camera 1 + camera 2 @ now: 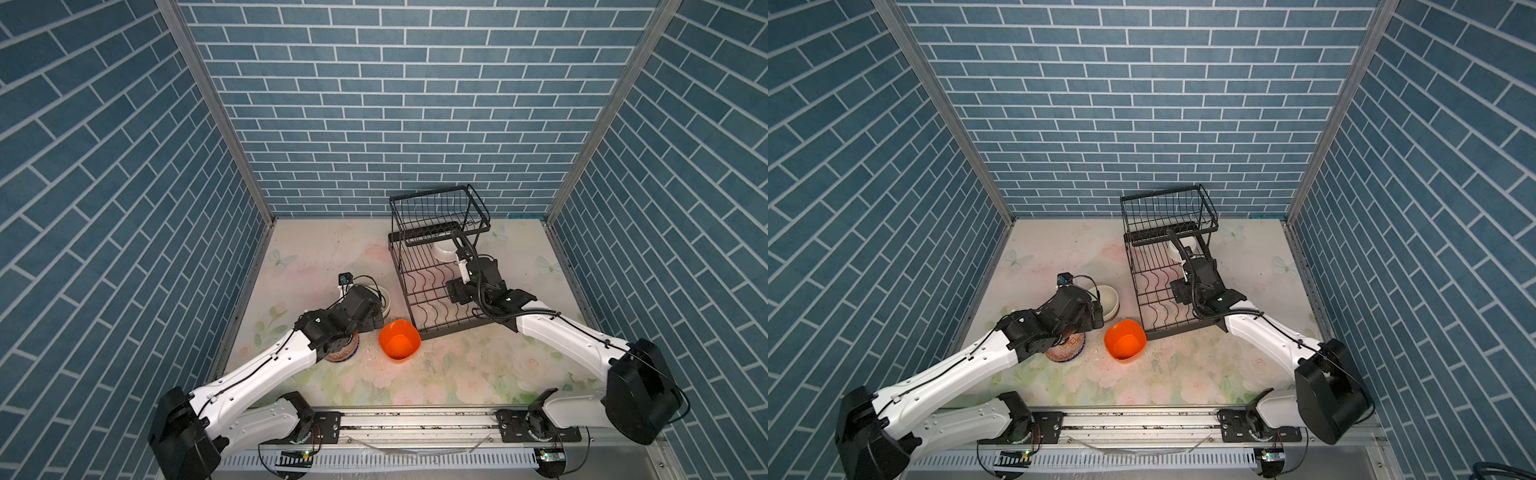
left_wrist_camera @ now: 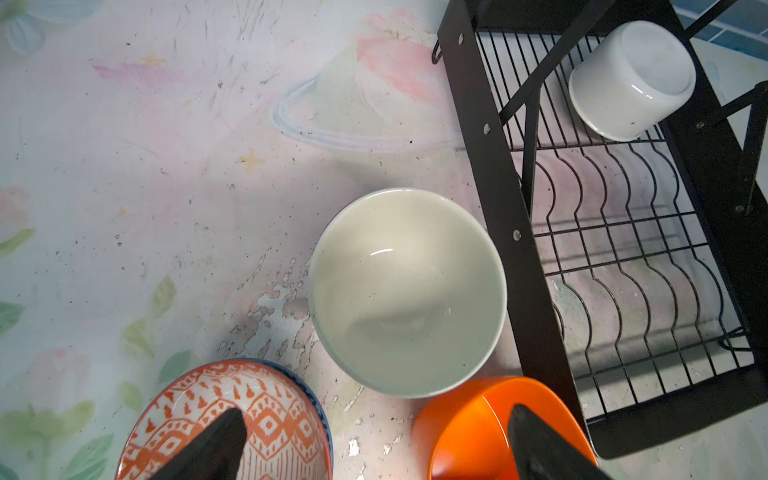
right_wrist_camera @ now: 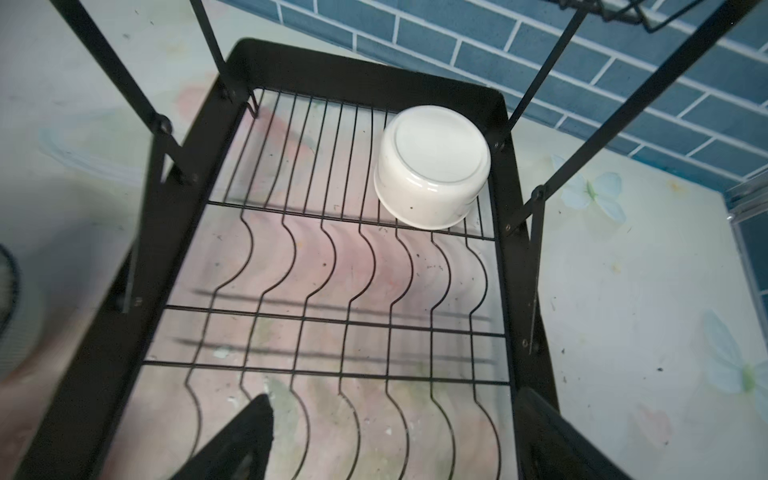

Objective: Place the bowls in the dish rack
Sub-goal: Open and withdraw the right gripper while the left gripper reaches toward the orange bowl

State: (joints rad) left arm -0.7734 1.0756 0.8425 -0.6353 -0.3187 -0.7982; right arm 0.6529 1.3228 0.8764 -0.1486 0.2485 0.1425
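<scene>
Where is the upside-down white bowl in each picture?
Top views: on the rack's lower tier under the raised basket, at the far end, partly behind the right arm.
Left wrist: upper right corner.
Right wrist: upper middle.
Shared landmark: the rack's wavy divider wires beside it.

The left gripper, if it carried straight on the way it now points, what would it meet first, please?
Probably the pale green bowl: in the left wrist view it lies ahead of the open left gripper, whose fingers overlap the orange patterned bowl and plain orange bowl. Depth is unclear.
</scene>
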